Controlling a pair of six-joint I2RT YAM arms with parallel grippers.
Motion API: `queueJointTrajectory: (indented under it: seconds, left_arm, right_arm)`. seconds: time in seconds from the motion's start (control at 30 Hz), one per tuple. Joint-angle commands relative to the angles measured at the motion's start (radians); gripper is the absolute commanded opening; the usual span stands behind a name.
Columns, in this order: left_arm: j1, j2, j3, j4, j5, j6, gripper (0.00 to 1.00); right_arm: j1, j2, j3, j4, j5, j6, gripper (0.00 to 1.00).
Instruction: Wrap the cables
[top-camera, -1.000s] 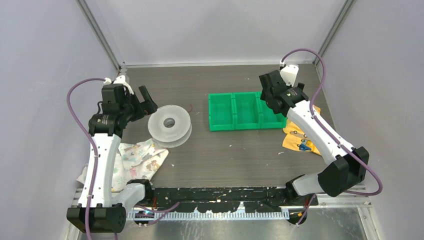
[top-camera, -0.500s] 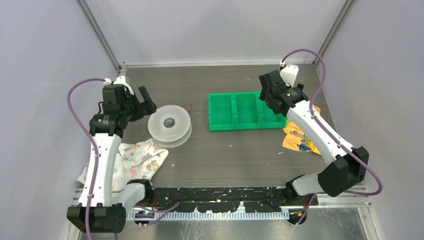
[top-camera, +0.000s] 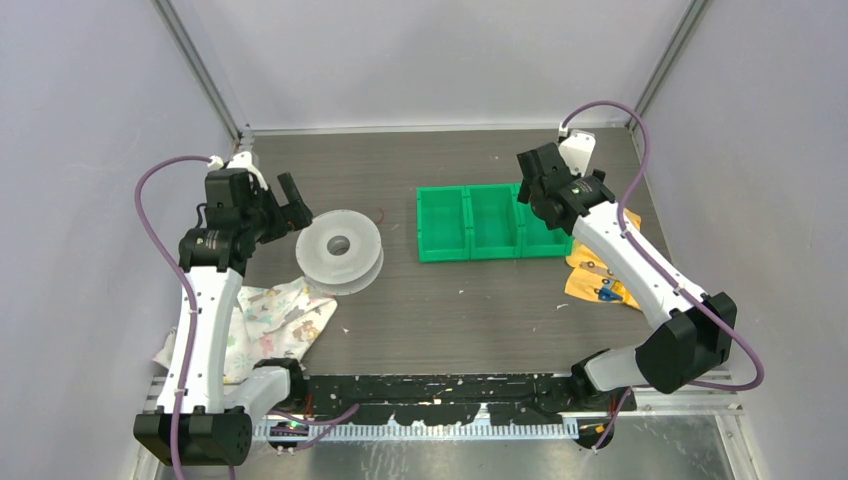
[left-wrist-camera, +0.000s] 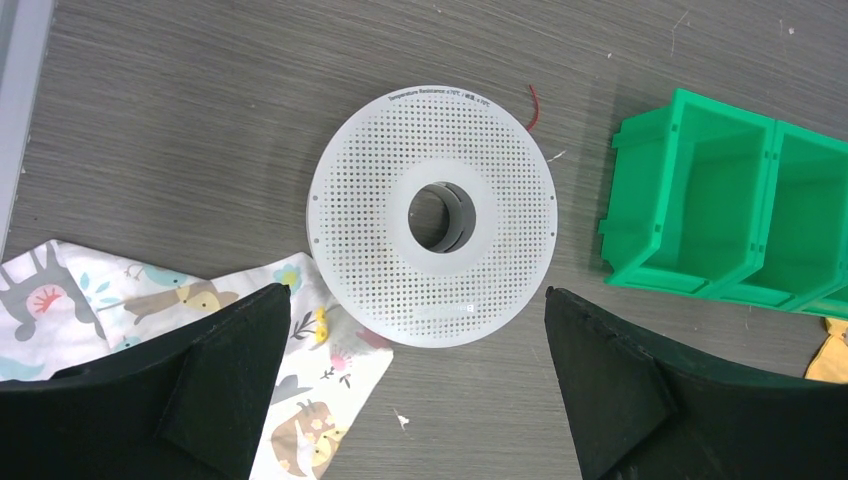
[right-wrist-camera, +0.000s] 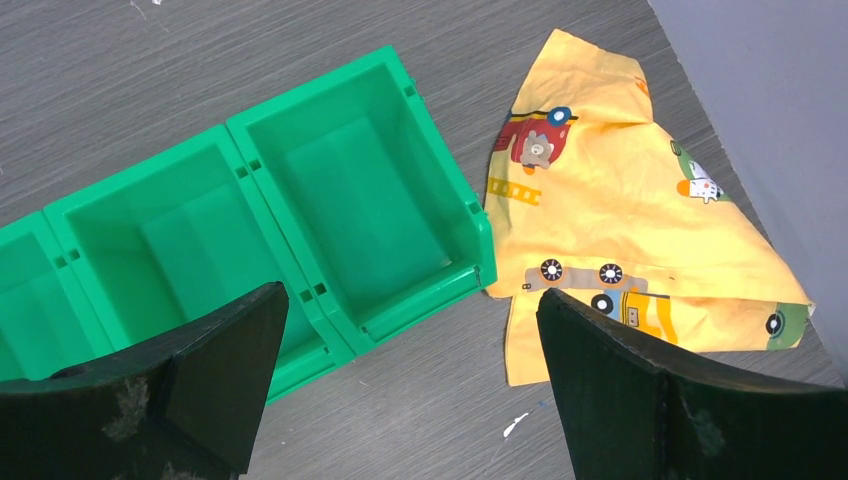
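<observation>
Of the cables I see only a short thin red strand (left-wrist-camera: 534, 106) curling out past the far rim of a white perforated spool (left-wrist-camera: 433, 215); the same strand (top-camera: 383, 214) lies just right of the spool (top-camera: 340, 248) in the top view. The spool lies flat on the table. My left gripper (top-camera: 284, 207) hovers above the spool's left side, open (left-wrist-camera: 415, 293), with nothing between its fingers. My right gripper (top-camera: 536, 180) hangs open (right-wrist-camera: 412, 295) over the right end of the green bins, holding nothing.
A row of three green bins (top-camera: 493, 222) stands right of centre, the bins (right-wrist-camera: 350, 200) showing bare insides. A yellow printed cloth (top-camera: 600, 275) lies to their right. A white patterned cloth (top-camera: 270, 320) lies at the front left, partly under the spool.
</observation>
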Motion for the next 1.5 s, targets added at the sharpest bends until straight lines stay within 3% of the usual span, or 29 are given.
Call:
queueJointTrajectory:
  seconds: [0.0,1.47]
  left_arm:
    - [0.001,-0.014,0.004,0.042,0.01,0.02,1.0]
    - [0.002,0.004,0.041,0.019,0.057,0.056,1.0]
  right_arm:
    - [0.0,-0.024,-0.014,0.045,-0.002,0.009,1.0]
    - [0.0,-0.02,-0.036,0.089,-0.049,-0.003,1.0]
